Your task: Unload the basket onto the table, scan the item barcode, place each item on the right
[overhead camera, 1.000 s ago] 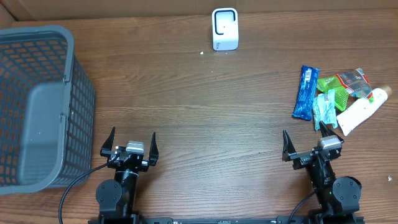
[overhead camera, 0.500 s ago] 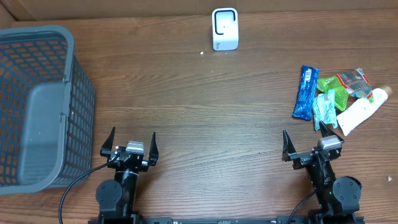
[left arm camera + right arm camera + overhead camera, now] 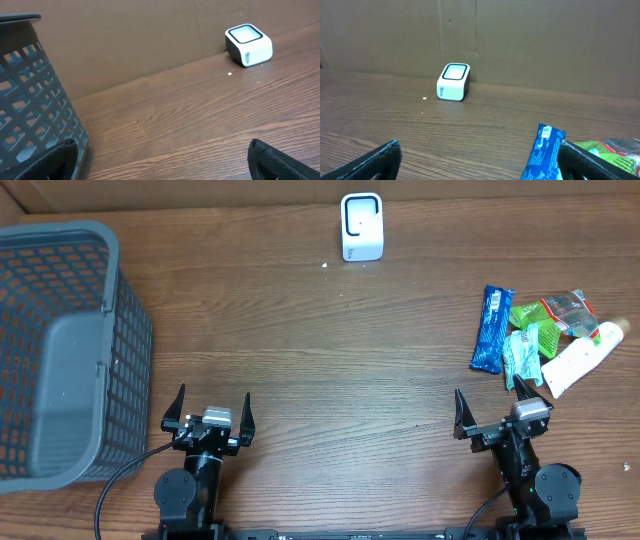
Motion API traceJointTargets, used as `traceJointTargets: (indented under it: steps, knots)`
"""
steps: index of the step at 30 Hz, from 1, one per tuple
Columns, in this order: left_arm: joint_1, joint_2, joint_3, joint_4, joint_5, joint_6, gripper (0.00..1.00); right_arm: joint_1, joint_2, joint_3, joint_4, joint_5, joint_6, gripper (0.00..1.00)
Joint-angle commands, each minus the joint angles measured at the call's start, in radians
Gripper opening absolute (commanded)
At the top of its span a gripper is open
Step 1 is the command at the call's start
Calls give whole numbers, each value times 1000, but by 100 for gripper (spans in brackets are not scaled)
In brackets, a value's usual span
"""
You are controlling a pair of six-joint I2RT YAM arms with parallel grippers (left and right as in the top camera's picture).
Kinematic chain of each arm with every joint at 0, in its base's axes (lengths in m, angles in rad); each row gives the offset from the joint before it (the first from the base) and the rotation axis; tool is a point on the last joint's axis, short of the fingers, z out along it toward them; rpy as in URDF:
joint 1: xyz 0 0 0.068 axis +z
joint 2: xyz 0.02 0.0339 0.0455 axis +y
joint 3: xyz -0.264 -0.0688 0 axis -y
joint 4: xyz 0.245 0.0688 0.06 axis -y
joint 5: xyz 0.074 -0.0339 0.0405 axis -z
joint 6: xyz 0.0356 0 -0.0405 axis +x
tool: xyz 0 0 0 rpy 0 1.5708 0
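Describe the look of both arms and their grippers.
The left arm and right arm are black with round joint housings. The left gripper and right gripper each carry two pointed black fingers and a small silver-grey block. A thin black cable curves away from the left arm.

Left hand and right hand gape wide; scanner stands well beyond

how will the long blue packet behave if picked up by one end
The blue packet looks like thin glossy film, so it will probably droop rather than stay stiff. Its shiny skin may slip. Lying flat, it seems unlikely to roll.
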Motion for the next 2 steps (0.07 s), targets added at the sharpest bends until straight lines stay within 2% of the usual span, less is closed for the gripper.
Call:
traceJointTargets:
  steps: [1, 2]
  knots:
    - [3, -11, -5, -2, 14, -21, 100, -4, -11, -11, 5, -5, -1, 100]
    - [3, -11, -5, -2, 14, -21, 100, -4, -11, -11, 5, -5, -1, 100]
